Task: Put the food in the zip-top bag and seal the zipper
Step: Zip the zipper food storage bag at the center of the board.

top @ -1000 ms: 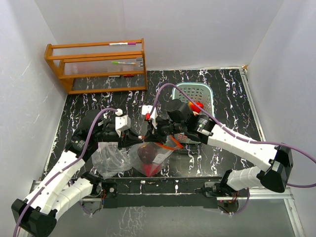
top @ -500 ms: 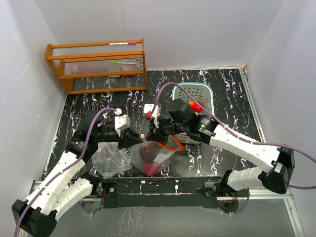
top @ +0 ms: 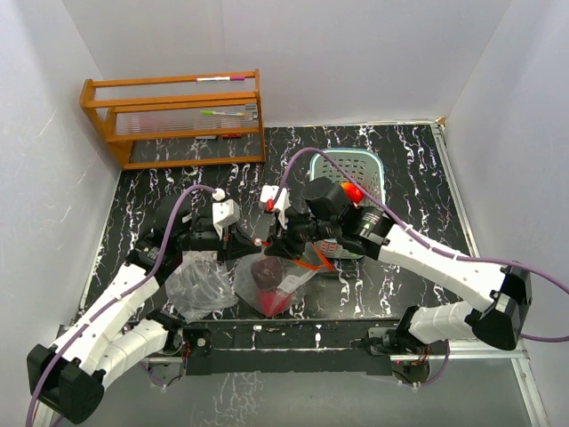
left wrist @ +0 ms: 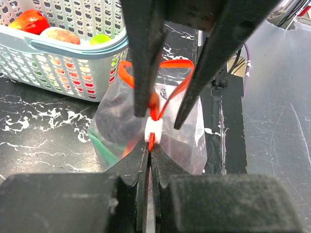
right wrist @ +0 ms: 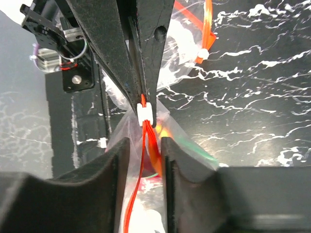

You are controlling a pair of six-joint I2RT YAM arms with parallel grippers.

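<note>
The only print in sight is a small dark mark on the clear film of the zip-top bag [left wrist: 187, 145], too small to read.

The left tool [left wrist: 149, 155] is clenched on the red-orange zipper [left wrist: 177, 62]. Its two black fingers are pressed together, with the strip pinched between them just below a white slider [left wrist: 153, 130]. The right tool [right wrist: 145, 145] is released. Its fingers stand apart on either side of the strip without gripping it, and in the left wrist view their tips flank the slider from above. The two tools meet nose to nose over the bag's mouth. Beyond the slider the zipper splits into an open loop.

The bag hangs and sags from this pinch down onto the black marbled counter [top: 178, 178], near its front edge between the two arms. A dark maroon toy fruit [top: 265, 274] lies inside it, with red and green shapes showing blurred through the plastic.

Just behind the bag stands a pale teal lattice basket [left wrist: 63, 46]. It holds a red toy fruit [left wrist: 29, 20], a pale reddish apple [left wrist: 60, 35] and a green piece [left wrist: 99, 39].
</note>
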